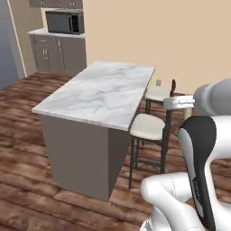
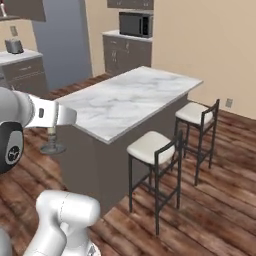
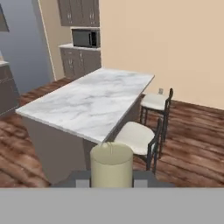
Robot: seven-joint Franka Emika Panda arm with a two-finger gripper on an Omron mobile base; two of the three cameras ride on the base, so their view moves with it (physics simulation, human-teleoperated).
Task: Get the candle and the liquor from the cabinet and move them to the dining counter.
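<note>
While the gripper (image 3: 111, 180) clamps on the one candle (image 3: 111, 165), that pale stick sits right up close in the hand view, held in the air short of the dining counter (image 3: 89, 103). One marble island beyond it, two cushioned stools (image 3: 137, 137) at its right side, and one microwave (image 3: 85, 38) on the far wall.

Veined marble dining counter (image 1: 101, 92); wood-plank floor (image 1: 27, 180)
</note>
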